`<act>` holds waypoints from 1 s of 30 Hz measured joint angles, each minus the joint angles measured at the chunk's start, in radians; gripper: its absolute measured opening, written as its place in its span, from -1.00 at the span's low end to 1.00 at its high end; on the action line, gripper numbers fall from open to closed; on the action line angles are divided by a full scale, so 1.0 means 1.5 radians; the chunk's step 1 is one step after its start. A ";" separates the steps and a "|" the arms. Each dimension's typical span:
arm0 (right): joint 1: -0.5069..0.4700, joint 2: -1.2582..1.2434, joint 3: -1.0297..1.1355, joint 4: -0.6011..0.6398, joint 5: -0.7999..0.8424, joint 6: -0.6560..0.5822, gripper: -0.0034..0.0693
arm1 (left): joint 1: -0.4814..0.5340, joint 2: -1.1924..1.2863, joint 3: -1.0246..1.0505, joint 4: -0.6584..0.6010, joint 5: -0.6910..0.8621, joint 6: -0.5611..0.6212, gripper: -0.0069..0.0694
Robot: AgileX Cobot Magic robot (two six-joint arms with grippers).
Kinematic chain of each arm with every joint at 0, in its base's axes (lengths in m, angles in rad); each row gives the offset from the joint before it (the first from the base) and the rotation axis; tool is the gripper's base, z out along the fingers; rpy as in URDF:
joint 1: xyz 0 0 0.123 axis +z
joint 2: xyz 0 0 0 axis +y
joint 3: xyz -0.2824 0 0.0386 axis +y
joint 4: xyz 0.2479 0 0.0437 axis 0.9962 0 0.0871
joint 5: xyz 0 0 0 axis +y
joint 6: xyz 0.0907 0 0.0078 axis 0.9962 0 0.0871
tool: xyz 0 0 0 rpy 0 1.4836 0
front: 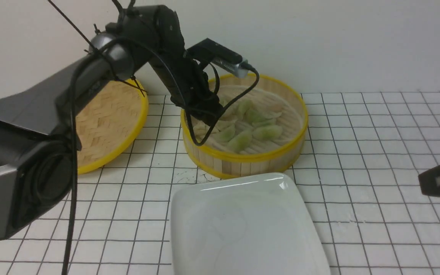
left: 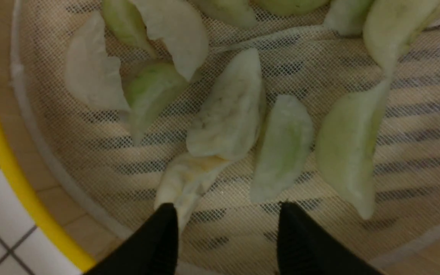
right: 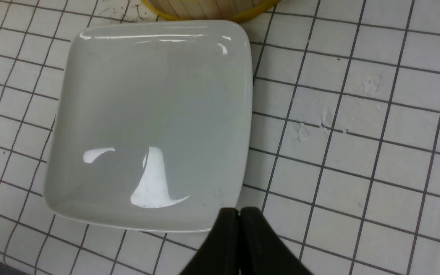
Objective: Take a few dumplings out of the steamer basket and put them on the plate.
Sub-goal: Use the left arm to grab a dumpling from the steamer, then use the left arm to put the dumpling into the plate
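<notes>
Soft light, white glare on plate (right: 155, 183)

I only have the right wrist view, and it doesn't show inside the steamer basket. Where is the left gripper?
Observer: The left gripper is low inside the steamer basket, jaws open.
Operator: Holding a dumpling?
Observer: No. A beige-tan dumpling lies right at one fingertip, and nothing sits between the fingers.
Operator: Anything else on the table?
Observer: A woven lid lies flat to the basket's left.
</notes>
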 joint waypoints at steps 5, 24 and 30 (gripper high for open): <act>0.000 0.000 0.000 0.000 0.000 0.000 -0.95 | 0.000 0.049 0.000 0.011 -0.051 0.025 0.25; 0.000 0.000 0.000 0.001 0.009 -0.002 -0.95 | -0.004 -0.020 -0.114 0.038 0.105 -0.131 -0.35; 0.000 0.000 0.000 0.003 0.009 -0.004 -0.95 | -0.011 -0.183 -0.046 0.002 0.109 -0.210 -0.35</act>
